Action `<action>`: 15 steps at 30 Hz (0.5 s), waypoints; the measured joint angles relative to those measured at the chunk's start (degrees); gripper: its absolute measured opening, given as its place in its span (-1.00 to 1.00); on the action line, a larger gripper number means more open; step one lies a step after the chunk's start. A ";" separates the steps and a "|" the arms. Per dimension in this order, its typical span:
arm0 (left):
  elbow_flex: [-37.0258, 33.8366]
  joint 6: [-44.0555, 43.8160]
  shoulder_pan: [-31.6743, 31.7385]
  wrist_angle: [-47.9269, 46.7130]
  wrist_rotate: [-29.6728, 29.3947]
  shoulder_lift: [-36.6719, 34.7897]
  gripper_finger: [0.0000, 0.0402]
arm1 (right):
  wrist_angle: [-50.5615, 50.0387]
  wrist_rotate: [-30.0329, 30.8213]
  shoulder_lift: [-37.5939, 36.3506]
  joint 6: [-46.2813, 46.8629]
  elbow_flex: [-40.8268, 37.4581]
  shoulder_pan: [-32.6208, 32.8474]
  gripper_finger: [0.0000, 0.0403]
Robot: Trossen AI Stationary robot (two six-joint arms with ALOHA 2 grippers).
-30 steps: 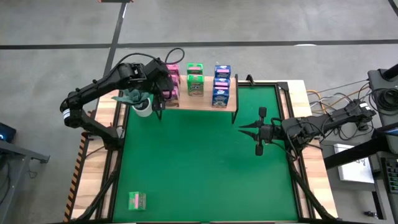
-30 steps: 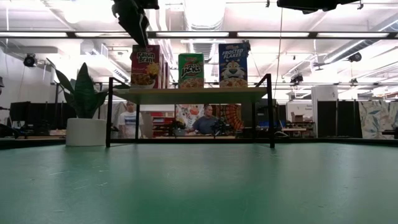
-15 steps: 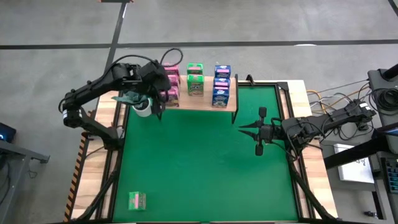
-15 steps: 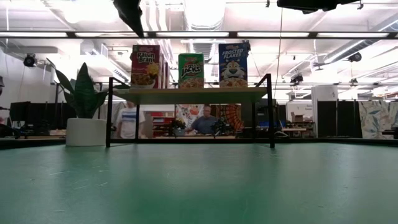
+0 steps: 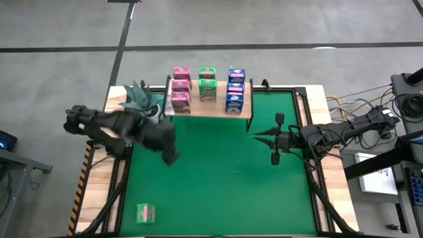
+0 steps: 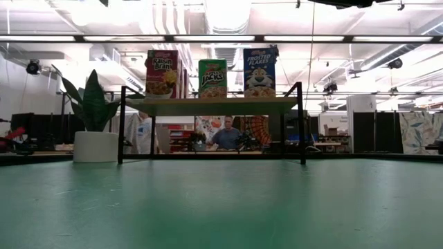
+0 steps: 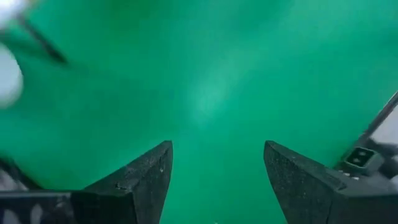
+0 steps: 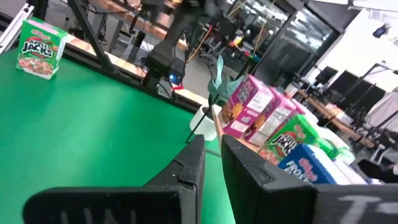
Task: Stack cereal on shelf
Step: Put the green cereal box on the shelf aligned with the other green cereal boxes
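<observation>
The left tool (image 5: 170, 156) hangs over the green surface (image 5: 218, 178) in front of the shelf (image 5: 208, 108), fingers (image 7: 144, 180) spread and empty; its wrist view shows only bare mat between them. The shelf holds pink boxes (image 5: 180, 88), green boxes (image 5: 207, 84) and blue boxes (image 5: 235, 90) in three rows. One green box (image 5: 145, 213) lies alone near the surface's front-left corner, well apart from the shelf.

That stray box is probably the next pick. It lies toward the front edge from the left tool, slightly to the left, and the left arm is clearly nearer than the right. It looks to stand upright, its wide face toward the right arm, though it is small from above.

The right tool (image 5: 259, 137) waits at the right of the surface, near the shelf's end, fingers nearly together and holding nothing.

The right wrist view shows the stray box's printed face (image 8: 41, 40) and that it stands free on the mat, which the high view cannot settle. The low view shows one box of each colour fronting its row, the plant (image 6: 92, 119) beside the shelf and people beyond, but neither tool nor the stray box.
</observation>
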 joint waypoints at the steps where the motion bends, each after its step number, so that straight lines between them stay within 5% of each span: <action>1: -0.92 -5.54 -3.16 0.02 -0.67 0.00 0.17 | 0.30 0.00 0.00 -0.37 0.00 0.00 -0.79; 9: -8.38 -46.93 -23.54 0.49 -3.33 0.04 0.17 | 3.40 -0.54 0.00 -3.70 0.00 0.00 -0.79; 15: -12.73 -69.11 -35.22 4.44 -3.24 2.39 0.17 | 4.61 -1.98 0.00 -5.50 0.00 0.00 -0.79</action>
